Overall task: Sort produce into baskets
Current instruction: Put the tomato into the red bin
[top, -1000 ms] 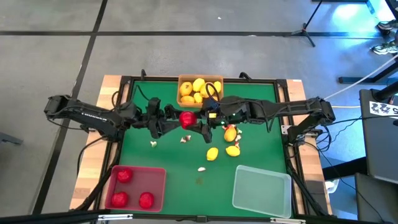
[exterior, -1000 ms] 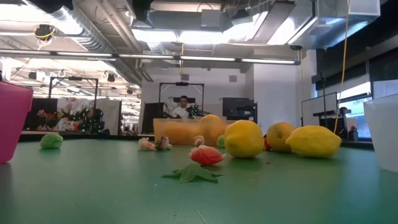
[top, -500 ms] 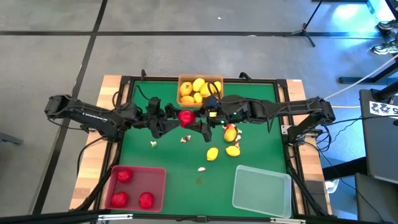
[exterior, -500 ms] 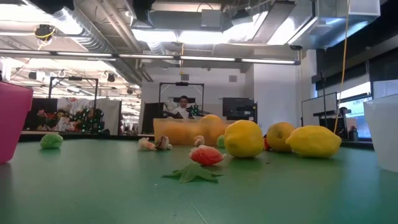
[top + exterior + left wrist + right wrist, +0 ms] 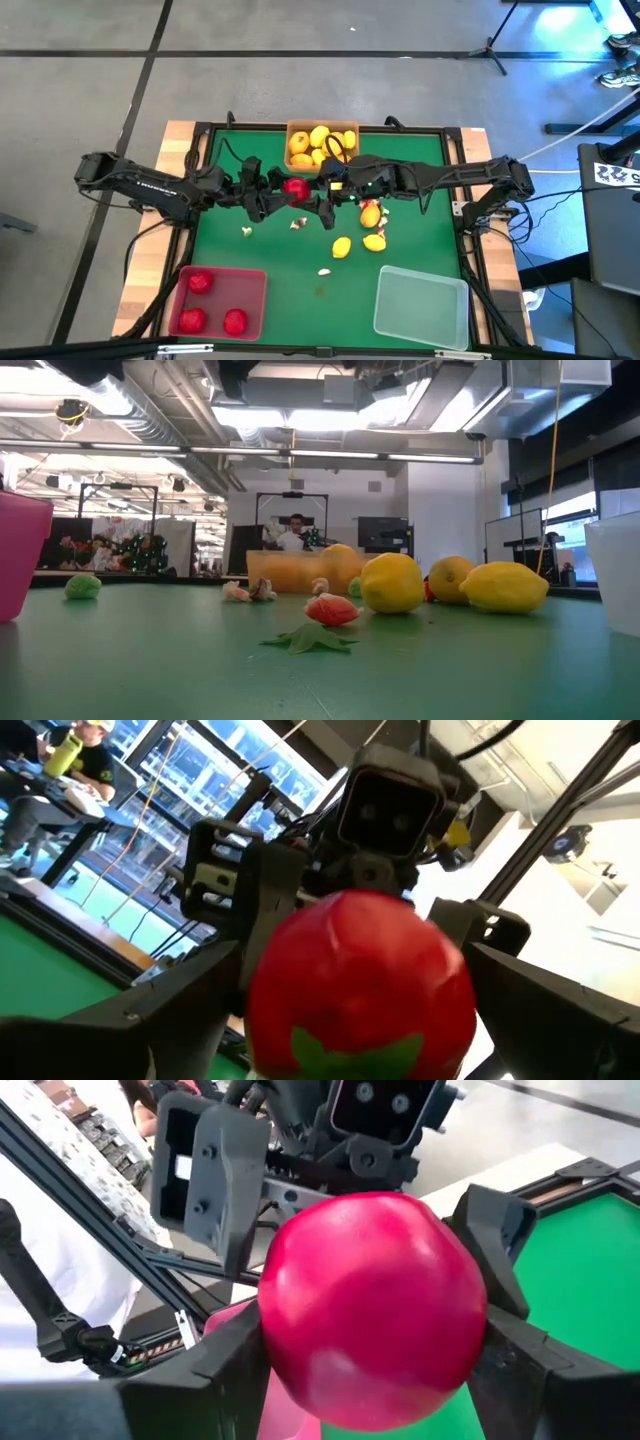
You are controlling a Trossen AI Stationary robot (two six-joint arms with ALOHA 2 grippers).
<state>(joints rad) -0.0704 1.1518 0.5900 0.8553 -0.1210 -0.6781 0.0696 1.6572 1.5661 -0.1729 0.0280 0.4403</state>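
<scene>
Scattered lemons crowd mid-table; green mat beside them lies open

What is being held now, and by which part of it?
The right tool holds a red round fruit by its opposite sides. The left tool stands open around it.

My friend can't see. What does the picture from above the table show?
Two dark robot arms meet over a green table, the left gripper and right gripper both at one red round fruit. Lemons fill an orange basket; three red fruits sit in a red basket.
</scene>
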